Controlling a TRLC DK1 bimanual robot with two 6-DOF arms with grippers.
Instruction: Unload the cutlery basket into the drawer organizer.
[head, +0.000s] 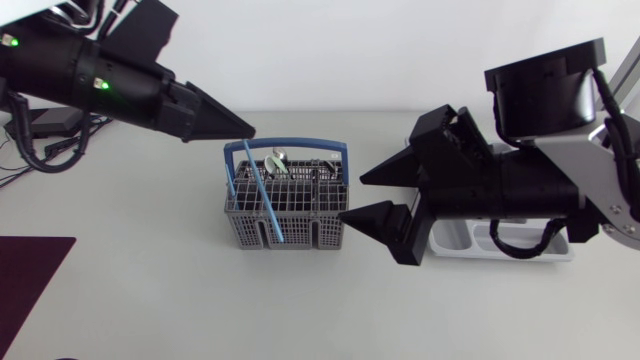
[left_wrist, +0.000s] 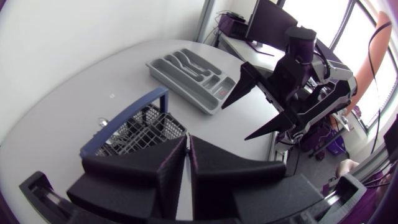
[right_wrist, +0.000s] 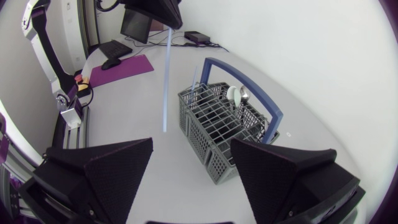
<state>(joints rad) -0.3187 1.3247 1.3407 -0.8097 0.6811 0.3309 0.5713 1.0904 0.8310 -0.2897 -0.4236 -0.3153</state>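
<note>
Our left end effector (head: 245, 132) was clamped on the top of a thin pale blue stick (head: 262, 195), which hung down from it over the grey cutlery basket (head: 290, 225) standing on the worktop (head: 150, 290) below. Our right end effector (head: 352, 197) stood wide open and held nothing. Its fingertips were just beside the basket, and the drawer organizer (head: 470, 240) lay behind it, under its arm.

You're looking at a grey wire-grid basket (head: 300, 222) with a blue handle (head: 290, 145), a pale blue stick (head: 263, 200), a grey organizer (left_wrist: 177, 87), and a dark purple mat (head: 30, 280).
</note>
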